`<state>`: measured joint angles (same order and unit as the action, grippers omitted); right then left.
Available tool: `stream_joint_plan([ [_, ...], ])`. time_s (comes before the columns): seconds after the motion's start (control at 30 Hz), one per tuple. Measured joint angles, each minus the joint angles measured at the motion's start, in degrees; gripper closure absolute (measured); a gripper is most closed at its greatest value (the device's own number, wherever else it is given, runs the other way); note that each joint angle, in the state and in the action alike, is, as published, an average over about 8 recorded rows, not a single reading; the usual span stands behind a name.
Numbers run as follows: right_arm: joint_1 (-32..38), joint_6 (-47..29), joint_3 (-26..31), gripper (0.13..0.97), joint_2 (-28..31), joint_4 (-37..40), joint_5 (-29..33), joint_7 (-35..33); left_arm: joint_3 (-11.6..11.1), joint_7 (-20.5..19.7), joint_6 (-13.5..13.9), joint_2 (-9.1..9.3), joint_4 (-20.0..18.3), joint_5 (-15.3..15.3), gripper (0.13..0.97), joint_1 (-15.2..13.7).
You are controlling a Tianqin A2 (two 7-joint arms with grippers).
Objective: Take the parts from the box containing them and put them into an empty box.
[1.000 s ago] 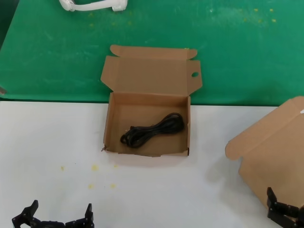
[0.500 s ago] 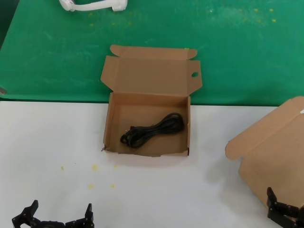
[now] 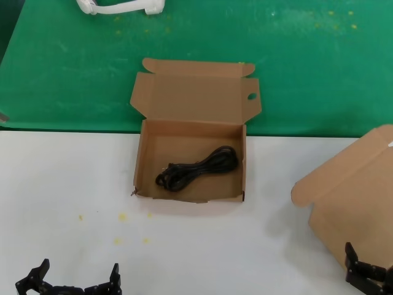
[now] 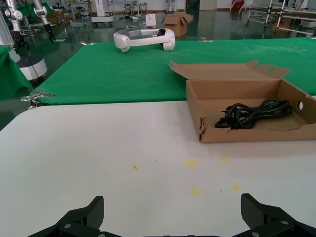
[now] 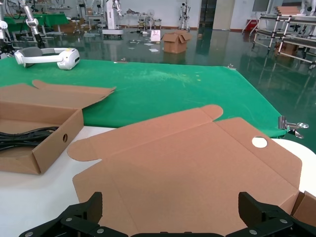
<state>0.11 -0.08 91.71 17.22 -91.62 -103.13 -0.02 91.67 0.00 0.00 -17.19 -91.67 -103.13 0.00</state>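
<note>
One coiled black cable bundle [image 3: 197,168] in open brown cardboard box [image 3: 142,157], long axis slanting | ahead-right of my left gripper [image 3: 69,284], nearer, wide open, empty | ahead-left of my right gripper [image 3: 367,275], farther, wide open, empty.

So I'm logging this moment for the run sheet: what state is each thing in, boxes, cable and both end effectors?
box with the flap hole: lid open, one cable bundle inside.
cable bundle: coiled, lying on that box's floor, ungripped.
second box: at the robot's right, lid open, folded back away from it; contents hidden.
left end effector: open, empty, low at the near table edge.
right end effector: open, empty, just before the second box's lid.
</note>
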Motion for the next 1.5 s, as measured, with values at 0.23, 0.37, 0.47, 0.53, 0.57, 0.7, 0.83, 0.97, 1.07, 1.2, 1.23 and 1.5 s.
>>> stream_joint_plan([
  [0.23,0.0,0.0,0.0,0.129,0.0,0.0,0.0,0.0,0.0,0.0,0.0,0.00,0.0,0.0,0.132,0.0],
  [0.37,0.0,0.0,0.0,0.129,0.0,0.0,0.0,0.0,0.0,0.0,0.0,0.00,0.0,0.0,0.132,0.0],
  [0.47,0.0,0.0,0.0,0.129,0.0,0.0,0.0,0.0,0.0,0.0,0.0,0.00,0.0,0.0,0.132,0.0],
  [0.53,0.0,0.0,0.0,0.129,0.0,0.0,0.0,0.0,0.0,0.0,0.0,0.00,0.0,0.0,0.132,0.0],
  [0.57,0.0,0.0,0.0,0.129,0.0,0.0,0.0,0.0,0.0,0.0,0.0,0.00,0.0,0.0,0.132,0.0],
  [0.7,0.0,0.0,0.0,0.129,0.0,0.0,0.0,0.0,0.0,0.0,0.0,0.00,0.0,0.0,0.132,0.0],
  [0.83,0.0,0.0,0.0,0.129,0.0,0.0,0.0,0.0,0.0,0.0,0.0,0.00,0.0,0.0,0.132,0.0],
  [0.97,0.0,0.0,0.0,0.129,0.0,0.0,0.0,0.0,0.0,0.0,0.0,0.00,0.0,0.0,0.132,0.0],
  [1.07,0.0,0.0,0.0,0.129,0.0,0.0,0.0,0.0,0.0,0.0,0.0,0.00,0.0,0.0,0.132,0.0],
  [1.2,0.0,0.0,0.0,0.129,0.0,0.0,0.0,0.0,0.0,0.0,0.0,0.00,0.0,0.0,0.132,0.0],
  [1.23,0.0,0.0,0.0,0.129,0.0,0.0,0.0,0.0,0.0,0.0,0.0,0.00,0.0,0.0,0.132,0.0],
  [1.5,0.0,0.0,0.0,0.129,0.0,0.0,0.0,0.0,0.0,0.0,0.0,0.00,0.0,0.0,0.132,0.0],
])
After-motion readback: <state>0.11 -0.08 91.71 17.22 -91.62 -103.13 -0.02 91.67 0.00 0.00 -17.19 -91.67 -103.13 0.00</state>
